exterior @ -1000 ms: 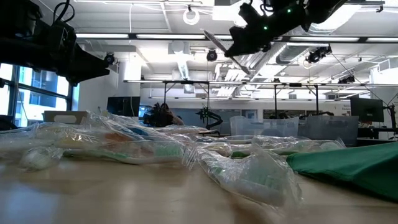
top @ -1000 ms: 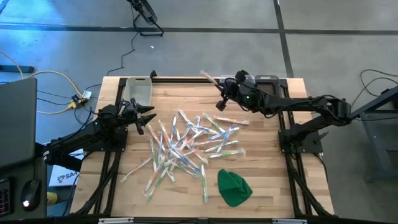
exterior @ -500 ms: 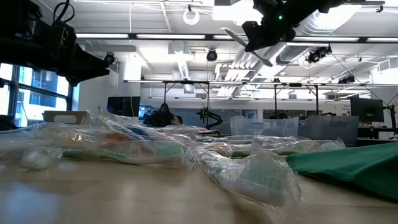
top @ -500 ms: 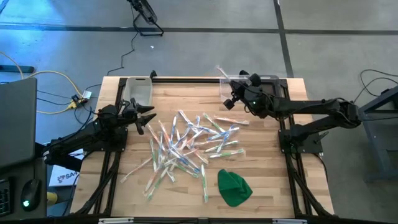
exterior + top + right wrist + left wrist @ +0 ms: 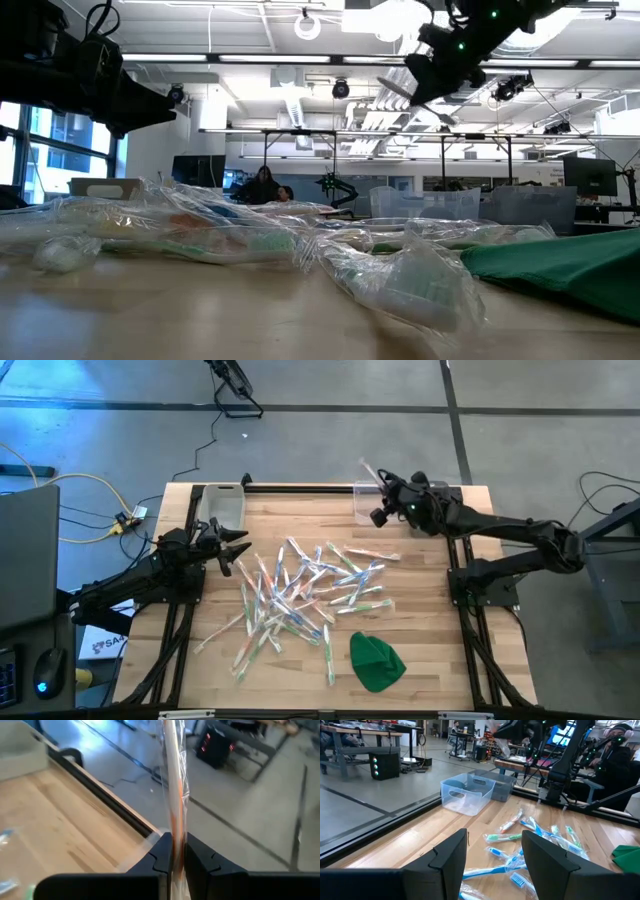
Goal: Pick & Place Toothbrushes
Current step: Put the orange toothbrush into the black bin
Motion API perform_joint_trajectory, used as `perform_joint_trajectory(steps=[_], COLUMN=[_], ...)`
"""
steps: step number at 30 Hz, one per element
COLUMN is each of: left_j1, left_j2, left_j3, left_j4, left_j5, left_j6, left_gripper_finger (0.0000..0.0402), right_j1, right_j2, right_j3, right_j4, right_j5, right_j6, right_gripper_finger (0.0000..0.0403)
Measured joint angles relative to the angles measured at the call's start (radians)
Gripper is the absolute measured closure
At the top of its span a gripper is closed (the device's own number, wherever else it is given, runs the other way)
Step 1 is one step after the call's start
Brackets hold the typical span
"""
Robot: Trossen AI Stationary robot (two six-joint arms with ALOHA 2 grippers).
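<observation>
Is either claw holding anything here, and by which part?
The right claw pinches a wrapped toothbrush low on its shaft. The left claw holds nothing.

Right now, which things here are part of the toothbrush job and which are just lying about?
Job: wrapped toothbrush held in the right tool; toothbrush pile; clear bins.
Lying about: green cloth; left tool, open beside the pile.

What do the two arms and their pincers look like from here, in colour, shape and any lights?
Both arms are dark, jointed and slender. The left pincer ends in two broad, flat black fingers with angular edges. The right pincer has blocky black fingers with stepped inner faces, and a small green light glows on the wrist behind it.
</observation>
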Motion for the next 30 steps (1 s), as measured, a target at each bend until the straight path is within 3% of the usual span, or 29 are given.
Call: perform_joint_trajectory(steps=[14, 20, 30], left_j1=[0.000, 0.000, 0.000], left_j2=[0.000, 0.000, 0.000], left_j3=[0.000, 0.000, 0.000], left_j4=[0.000, 0.000, 0.000], left_j5=[0.000, 0.000, 0.000], left_j6=[0.000, 0.000, 0.000], left_gripper_finger=[0.0215, 0.0215, 0.0215], right_j1=[-0.191, -0.234, -0.287], right_j2=[0.000, 0.001, 0.002], right_j3=[0.000, 0.000, -0.021], right_j4=[-0.212, -0.322, -0.508], right_j5=[0.006, 0.121, 0.166], right_j6=[0.190, 0.267, 0.382], right_gripper_finger=[0.0380, 0.0380, 0.0380])
